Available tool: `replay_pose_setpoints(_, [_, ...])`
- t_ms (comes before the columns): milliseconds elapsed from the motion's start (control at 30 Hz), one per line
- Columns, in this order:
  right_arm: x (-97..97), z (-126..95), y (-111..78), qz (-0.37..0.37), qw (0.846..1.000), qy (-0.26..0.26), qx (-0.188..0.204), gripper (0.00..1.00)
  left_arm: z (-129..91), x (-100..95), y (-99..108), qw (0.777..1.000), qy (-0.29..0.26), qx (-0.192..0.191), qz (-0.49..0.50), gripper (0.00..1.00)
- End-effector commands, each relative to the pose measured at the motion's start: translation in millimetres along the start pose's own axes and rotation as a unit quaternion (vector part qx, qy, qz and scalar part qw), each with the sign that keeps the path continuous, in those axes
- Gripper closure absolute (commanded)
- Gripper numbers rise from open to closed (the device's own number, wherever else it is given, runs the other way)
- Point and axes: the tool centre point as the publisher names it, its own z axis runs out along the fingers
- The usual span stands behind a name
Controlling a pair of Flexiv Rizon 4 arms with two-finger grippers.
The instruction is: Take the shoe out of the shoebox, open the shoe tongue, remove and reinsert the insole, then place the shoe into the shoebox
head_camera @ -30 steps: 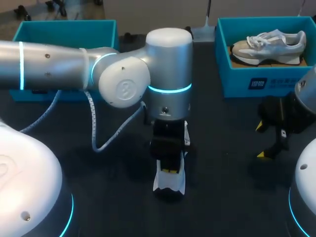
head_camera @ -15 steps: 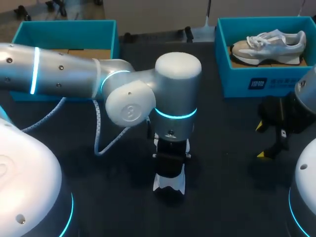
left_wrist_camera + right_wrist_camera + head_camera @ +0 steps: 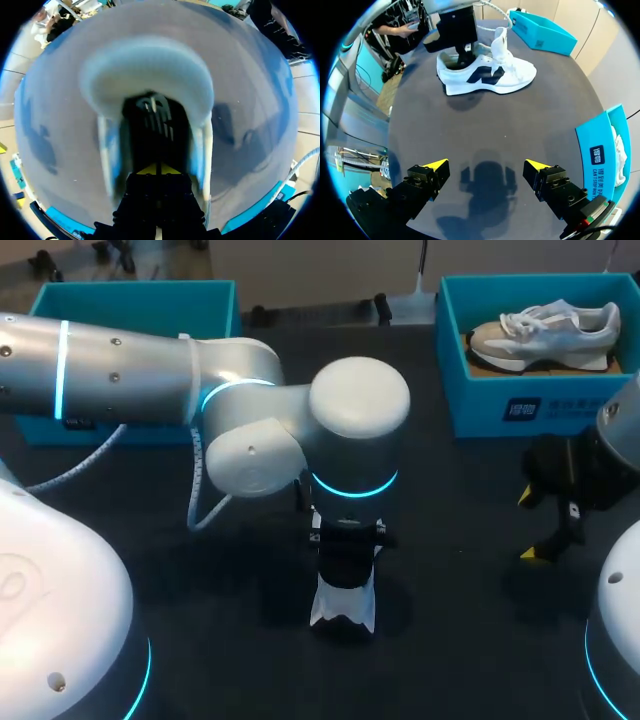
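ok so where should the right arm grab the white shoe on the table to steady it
Probably the toe end of the shoe, from above, with the jaws spanning its width. It stands on its sole, side-on to the open right gripper. The left gripper fills the heel opening, while the toe is low, narrow and free.

Two sneakers: one white sneaker (image 3: 345, 606) on the single dark table (image 3: 460, 570), one grey-and-white sneaker (image 3: 545, 332) in a box. Two teal shoeboxes: the left shoebox (image 3: 130, 302) and the right shoebox (image 3: 520, 400). Two arms, left arm (image 3: 130, 380) and right arm (image 3: 622, 425), carry one gripper each: left gripper (image 3: 159, 170), right gripper (image 3: 486, 165).
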Motion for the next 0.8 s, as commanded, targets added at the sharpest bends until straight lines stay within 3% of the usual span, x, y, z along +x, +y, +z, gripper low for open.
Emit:
replay_pose_setpoints(33, [1.0,1,0.1,0.000,1.000,-0.001,0.001,0.00,-20,9.3,-3,0.999,-0.038,0.032,0.002,1.00])
replay_pose_setpoints(333, [1.0,1,0.1,0.000,1.000,-0.001,0.001,0.00,-38,-5.4,-16,0.990,-0.064,0.123,0.024,1.00])
replay_pose_setpoints(667, [1.0,1,0.1,0.000,1.000,-0.001,0.001,0.00,-22,-20.9,-53,0.969,-0.046,0.218,0.104,1.00])
replay_pose_setpoints(800, [1.0,1,0.1,0.000,1.000,-0.001,0.001,0.00,-6,-18.2,-68,0.968,-0.006,0.210,0.134,1.00])
